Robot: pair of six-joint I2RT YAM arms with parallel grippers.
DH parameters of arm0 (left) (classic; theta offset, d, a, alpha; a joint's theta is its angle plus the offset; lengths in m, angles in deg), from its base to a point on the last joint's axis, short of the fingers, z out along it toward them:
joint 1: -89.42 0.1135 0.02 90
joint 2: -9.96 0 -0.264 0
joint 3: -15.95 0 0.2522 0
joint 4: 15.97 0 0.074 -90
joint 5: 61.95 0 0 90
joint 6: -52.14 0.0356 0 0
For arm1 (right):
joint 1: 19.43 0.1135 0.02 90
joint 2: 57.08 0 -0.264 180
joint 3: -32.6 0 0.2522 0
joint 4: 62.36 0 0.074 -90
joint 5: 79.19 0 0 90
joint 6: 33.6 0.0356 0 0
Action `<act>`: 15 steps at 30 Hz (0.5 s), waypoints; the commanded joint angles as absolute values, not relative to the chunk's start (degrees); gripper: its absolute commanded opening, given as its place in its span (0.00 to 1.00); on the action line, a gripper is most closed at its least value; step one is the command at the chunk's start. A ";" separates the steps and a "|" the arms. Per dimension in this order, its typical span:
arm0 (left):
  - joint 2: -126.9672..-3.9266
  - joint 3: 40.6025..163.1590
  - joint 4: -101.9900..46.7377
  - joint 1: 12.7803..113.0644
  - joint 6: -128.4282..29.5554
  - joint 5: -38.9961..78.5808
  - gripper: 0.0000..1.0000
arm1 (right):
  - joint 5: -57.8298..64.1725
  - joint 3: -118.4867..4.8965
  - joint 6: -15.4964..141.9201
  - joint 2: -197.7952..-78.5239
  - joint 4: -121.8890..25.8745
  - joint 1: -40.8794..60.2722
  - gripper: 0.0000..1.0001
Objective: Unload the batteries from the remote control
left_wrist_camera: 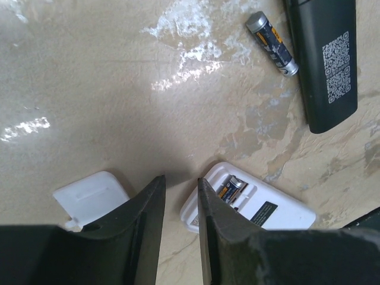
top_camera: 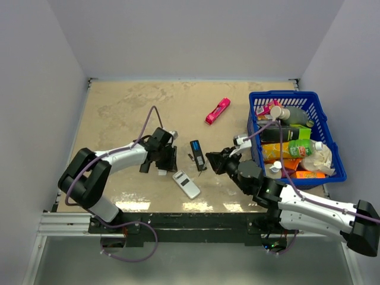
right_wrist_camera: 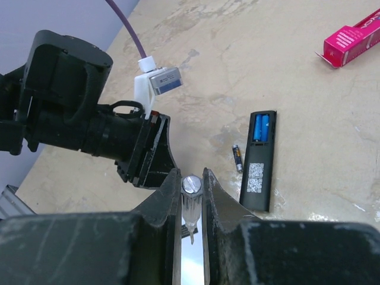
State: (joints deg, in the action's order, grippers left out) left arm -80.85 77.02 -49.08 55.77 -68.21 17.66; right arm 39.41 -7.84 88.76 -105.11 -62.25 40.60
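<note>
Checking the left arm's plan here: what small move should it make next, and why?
Probably slide the left gripper sideways over the white remote and lower onto the battery in its open compartment. Its jaws stand apart and empty over bare table, between the white cover and that remote. The right gripper is busy, shut on a thin silver-capped piece, possibly a small screwdriver.

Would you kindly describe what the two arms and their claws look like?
The left arm and right arm have white tubular links joined by bulky black joints, and a purple cable runs along each. The left claw and right claw are black, each with two flat tapering fingers. A small white module sits on the left wrist.
</note>
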 commanded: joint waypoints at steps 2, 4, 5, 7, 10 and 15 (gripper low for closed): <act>-77.76 73.93 -50.56 53.57 -72.30 18.38 0.31 | 40.34 -6.30 88.83 -102.17 -62.49 40.51 0.00; -76.88 72.69 -50.82 52.95 -73.53 18.56 0.30 | 39.82 -6.21 88.39 -102.17 -62.40 40.51 0.00; -76.09 72.26 -51.08 52.60 -74.76 18.65 0.30 | 39.47 -6.30 88.30 -102.25 -62.40 40.51 0.00; -74.60 71.20 -51.26 52.07 -75.82 18.74 0.29 | 39.12 -6.30 88.21 -102.78 -62.22 40.51 0.00; -72.49 69.53 -51.00 51.19 -77.75 18.65 0.28 | 38.41 -6.21 88.04 -103.48 -62.66 40.51 0.00; -69.67 64.79 -47.23 49.17 -81.36 16.28 0.28 | 33.78 -6.38 87.69 -106.90 -64.07 40.60 0.00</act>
